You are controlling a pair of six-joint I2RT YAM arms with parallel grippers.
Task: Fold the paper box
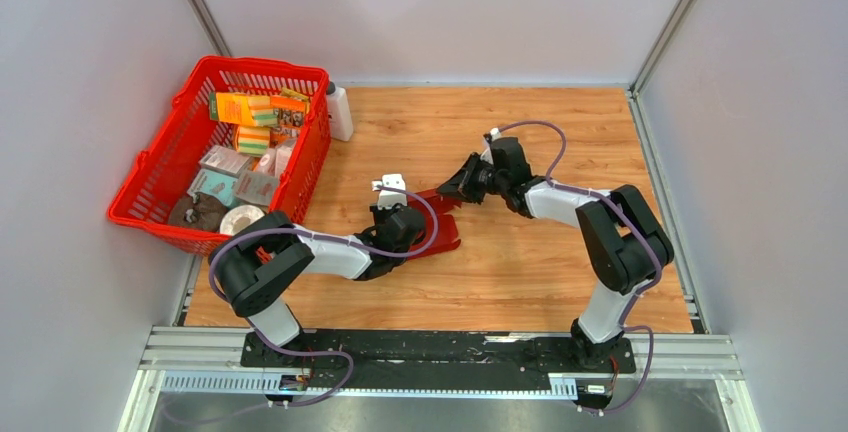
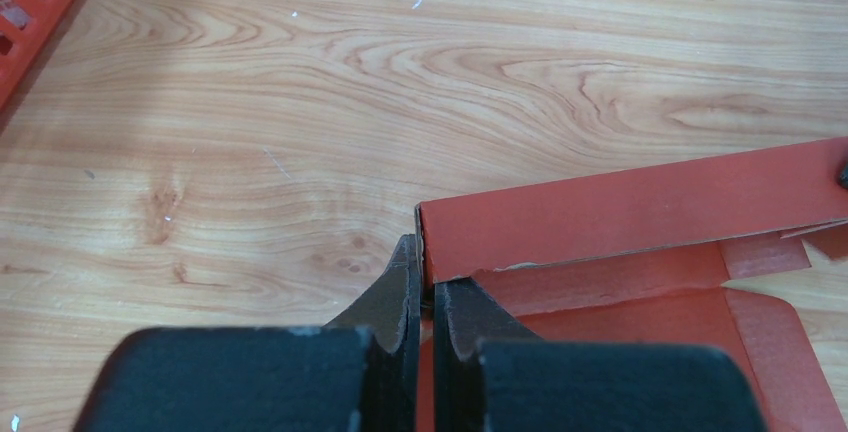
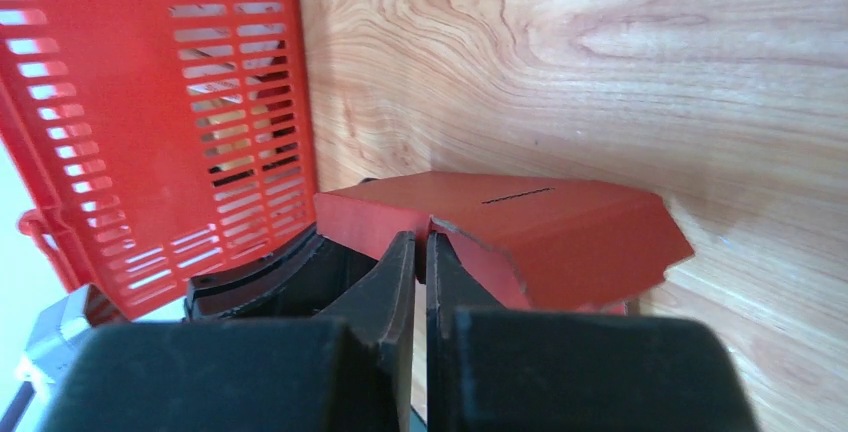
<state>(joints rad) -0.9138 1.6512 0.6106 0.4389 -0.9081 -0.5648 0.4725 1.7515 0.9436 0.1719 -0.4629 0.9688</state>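
The paper box [image 1: 445,232], dark red thin cardboard, lies partly folded on the wooden table between the two arms. My left gripper [image 1: 410,214] is at its left end. In the left wrist view the left gripper [image 2: 422,277] is shut on the corner of an upright side wall of the paper box [image 2: 620,212], with flat flaps lying beyond. My right gripper [image 1: 453,192] meets the box from the far right. In the right wrist view the right gripper [image 3: 420,252] is shut on the edge of a raised panel of the paper box [image 3: 540,227] that has a slot in it.
A big red mesh basket [image 1: 150,177] with several printed packages stands at the left. A white bottle [image 1: 340,112] stands beside its far corner. The basket [image 3: 150,102] fills the left of the right wrist view. Grey walls enclose the table.
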